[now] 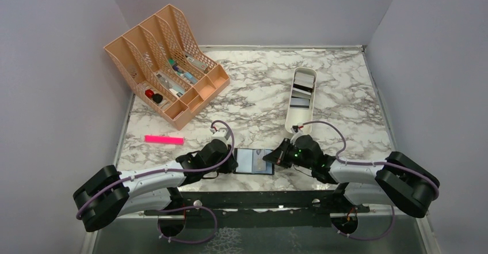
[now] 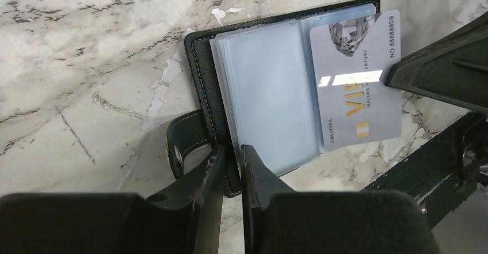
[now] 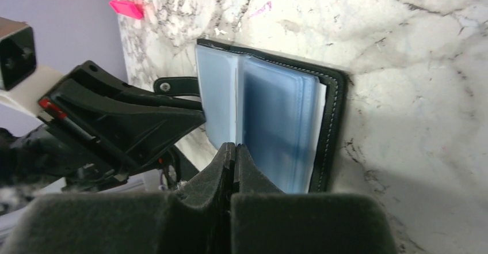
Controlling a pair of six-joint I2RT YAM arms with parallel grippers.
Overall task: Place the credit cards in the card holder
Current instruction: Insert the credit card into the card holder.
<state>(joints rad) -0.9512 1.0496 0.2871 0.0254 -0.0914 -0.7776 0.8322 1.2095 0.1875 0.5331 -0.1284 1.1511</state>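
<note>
Left claw (image 2: pixel 233 151) nearly closed, pinching edge of open card holder (image 2: pixel 265 93), lower centre of top view, right claw (image 3: pixel 234 148) clamped on silver credit card (image 2: pixel 357 81), card overlying holder's page at frame right, marble counter (image 2: pixel 86 64) beneath

A grey-veined marble table (image 1: pixel 253 101) carried an open black card holder (image 1: pixel 254 162) at its near edge. A pink marker (image 1: pixel 164 140) lay left of the card holder. A peach desk organiser (image 1: pixel 167 64) stood well behind it to the left, and a long white tray (image 1: pixel 301 99) behind it to the right.
</note>
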